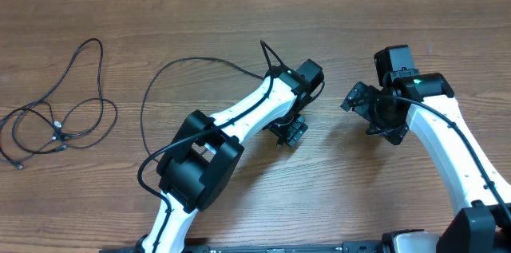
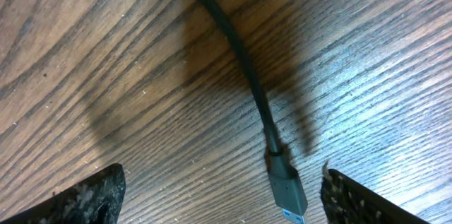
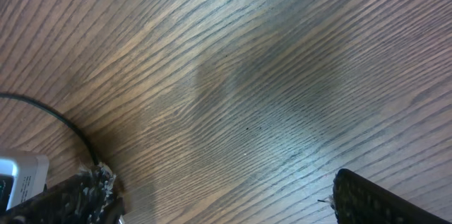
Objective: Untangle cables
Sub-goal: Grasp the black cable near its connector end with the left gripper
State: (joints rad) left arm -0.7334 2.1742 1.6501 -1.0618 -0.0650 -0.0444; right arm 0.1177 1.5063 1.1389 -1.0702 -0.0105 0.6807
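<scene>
A tangle of thin black cables (image 1: pixel 64 121) with small plug ends lies at the table's far left. One long black cable (image 1: pixel 164 73) curves in a wide loop and runs under my left arm. My left gripper (image 1: pixel 289 132) is open just above the table. In the left wrist view a black cable (image 2: pixel 233 47) ends in a dark USB plug (image 2: pixel 286 185). The plug lies flat between the open fingers (image 2: pixel 222 199), close to the right finger and untouched. My right gripper (image 1: pixel 363 101) is open and empty over bare wood (image 3: pixel 222 196), right of the left gripper.
The wooden table (image 1: pixel 239 13) fills the view. In the right wrist view a thin black cord (image 3: pixel 63 121) and a white object (image 3: pixel 21 174) sit at the lower left edge; I cannot tell what they belong to. The arms' bases stand at the front edge.
</scene>
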